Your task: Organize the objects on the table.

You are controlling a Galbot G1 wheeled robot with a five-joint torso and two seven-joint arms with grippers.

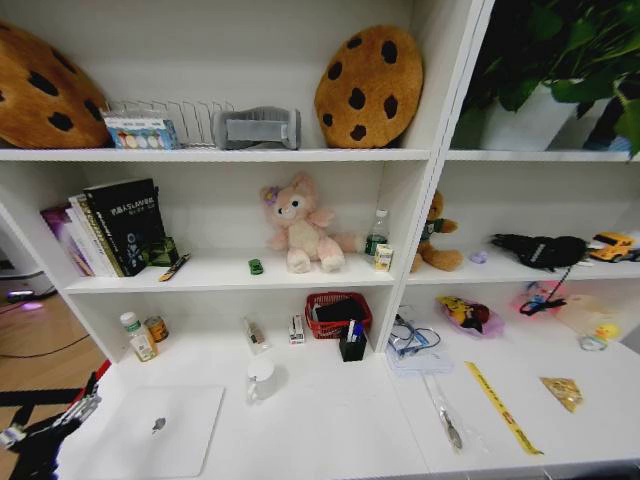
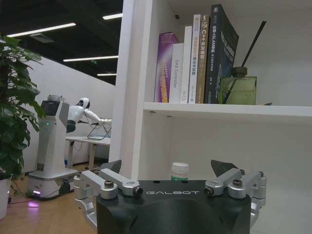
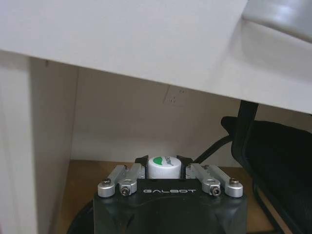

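The slim silver laptop lies shut at the front left of the white table. A tiny green toy car sits on the shelf above, beside the pink plush. My left gripper hangs off the table's left end, close to the laptop's corner. In the left wrist view this gripper is open and holds nothing, with a white-capped bottle just beyond it. My right gripper is under a white board, shut on a white cap with a green mark.
A white mug stands to the right of the laptop. Small bottles, a red basket and a black holder line the back. A pen and a yellow ruler lie at the right. Books stand at the left end of the shelf above.
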